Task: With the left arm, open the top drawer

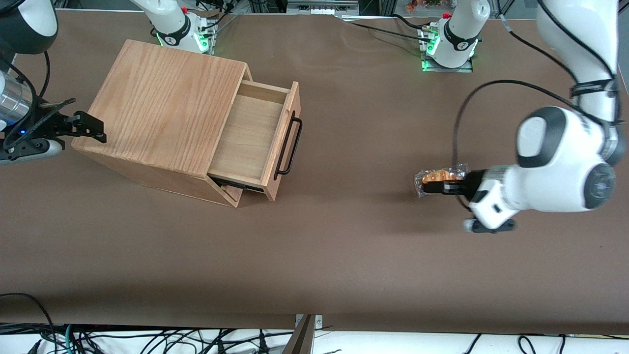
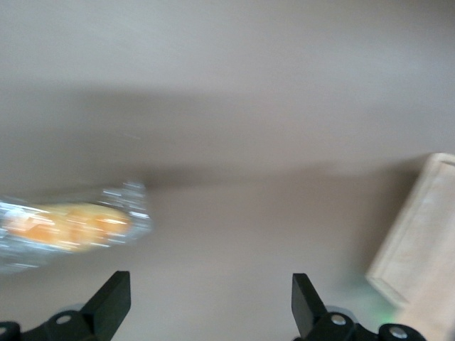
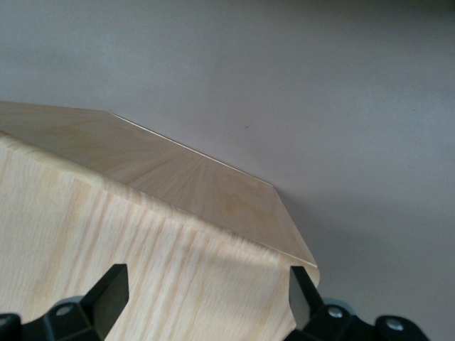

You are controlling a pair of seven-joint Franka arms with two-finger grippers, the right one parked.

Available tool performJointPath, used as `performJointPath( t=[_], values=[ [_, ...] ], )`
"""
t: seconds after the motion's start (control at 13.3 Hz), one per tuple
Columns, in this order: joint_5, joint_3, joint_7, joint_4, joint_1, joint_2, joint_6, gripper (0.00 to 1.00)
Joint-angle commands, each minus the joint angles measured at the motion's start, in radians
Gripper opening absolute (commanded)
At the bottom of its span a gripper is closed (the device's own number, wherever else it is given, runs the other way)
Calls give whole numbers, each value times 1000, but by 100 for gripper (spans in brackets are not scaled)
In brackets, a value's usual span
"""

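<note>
The top drawer (image 1: 245, 140) of the light-oak cabinet (image 1: 162, 103) stands pulled out, its tray bare inside. A black bar handle (image 1: 291, 147) runs across its front panel. My left gripper (image 1: 428, 187) is high over the table toward the working arm's end, well away from the handle. It is above and to one side of a clear packet of orange food (image 1: 441, 175). In the left wrist view the gripper (image 2: 207, 278) is open with only bare table between its fingers. There the packet (image 2: 71, 226) lies off to one side, and a corner of light wood (image 2: 419, 241) shows.
The brown table (image 1: 344, 255) stretches between the drawer front and the gripper. The two arm bases (image 1: 449, 39) stand at the table's edge farthest from the front camera. Cables (image 1: 147, 339) run along the nearest edge.
</note>
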Motion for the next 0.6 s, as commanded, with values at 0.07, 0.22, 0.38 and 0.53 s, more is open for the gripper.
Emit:
performJointPath(
  t=[0.07,0.22,0.38,0.53],
  values=[
    [155,-17,162,-19,80,-11,-8,100],
    [224,-16,210,-11,116,-17,-34,100],
    [258,-16,218,-40,155,-73,-31,100],
    [290,38,217,-147,127,-205,-10,100]
  ],
)
